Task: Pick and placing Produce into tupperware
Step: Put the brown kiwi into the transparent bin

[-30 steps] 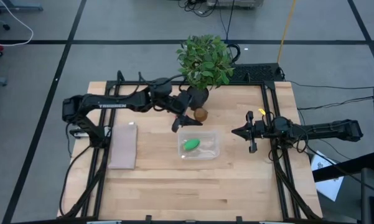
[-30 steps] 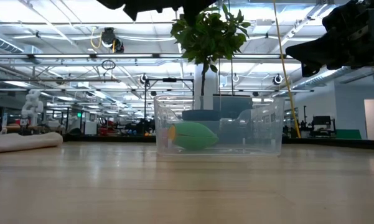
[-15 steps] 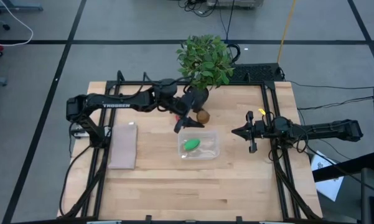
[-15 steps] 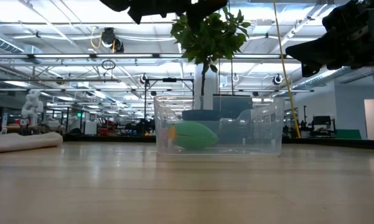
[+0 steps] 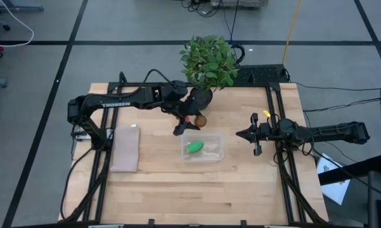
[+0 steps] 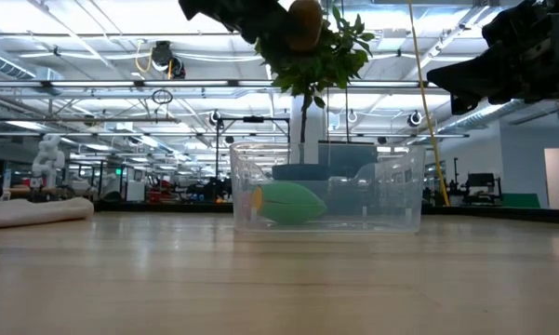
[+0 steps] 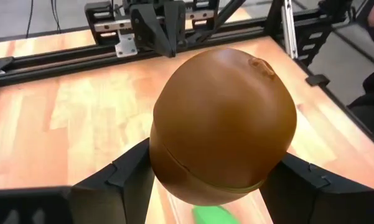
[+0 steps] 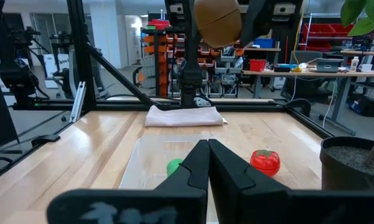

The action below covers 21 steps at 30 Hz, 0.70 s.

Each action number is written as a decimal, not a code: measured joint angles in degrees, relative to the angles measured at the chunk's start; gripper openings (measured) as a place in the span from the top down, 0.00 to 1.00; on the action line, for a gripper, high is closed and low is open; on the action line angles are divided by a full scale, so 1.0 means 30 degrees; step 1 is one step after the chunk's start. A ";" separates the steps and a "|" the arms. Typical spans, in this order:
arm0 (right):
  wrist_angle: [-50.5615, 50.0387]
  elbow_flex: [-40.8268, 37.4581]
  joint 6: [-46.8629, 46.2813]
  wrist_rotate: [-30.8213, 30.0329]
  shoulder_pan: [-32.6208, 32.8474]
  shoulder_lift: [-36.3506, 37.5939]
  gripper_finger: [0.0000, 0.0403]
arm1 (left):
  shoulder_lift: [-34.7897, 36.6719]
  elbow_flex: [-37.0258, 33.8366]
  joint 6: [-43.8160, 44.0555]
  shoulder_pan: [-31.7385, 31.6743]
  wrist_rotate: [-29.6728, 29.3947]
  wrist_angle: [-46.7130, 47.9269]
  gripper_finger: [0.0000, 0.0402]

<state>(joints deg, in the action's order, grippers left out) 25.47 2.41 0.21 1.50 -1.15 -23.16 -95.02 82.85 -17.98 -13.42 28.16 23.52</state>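
I have the left claw (image 5: 191,120) clamped on the brown kiwi (image 7: 224,124), raised clear of the bench (image 5: 158,183) just beyond the tupperware (image 5: 203,147), high enough to clear its wall. The green piece (image 5: 195,147) lies inside; the tomato (image 8: 265,160) sits beside it. The right claw (image 5: 241,134) waits shut. The left arm reads "TROSSEN".
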 joint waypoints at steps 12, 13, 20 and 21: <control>0.0000 0.0001 0.0148 0.0000 0.0000 0.0000 1.00 | -0.0552 0.0211 -0.0954 -0.0056 -0.0775 0.0788 0.40; 0.0001 0.0000 0.0159 0.0000 0.0000 -0.0007 1.00 | -0.0720 0.0461 -0.0962 -0.0056 -0.0954 0.1035 0.40; 0.0292 -0.0002 0.0159 0.0000 0.0000 -0.0051 1.00 | -0.3489 0.3669 -0.1631 0.0286 -0.1518 0.4038 0.40; 0.0322 -0.0005 0.0159 0.0000 0.0000 -0.0063 1.00 | -0.3918 0.4222 -0.1948 0.0387 -0.1638 0.4504 0.40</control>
<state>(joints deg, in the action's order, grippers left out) 26.44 2.40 0.69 1.50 -1.15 -23.35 -106.78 95.52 -23.83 -12.26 23.25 37.03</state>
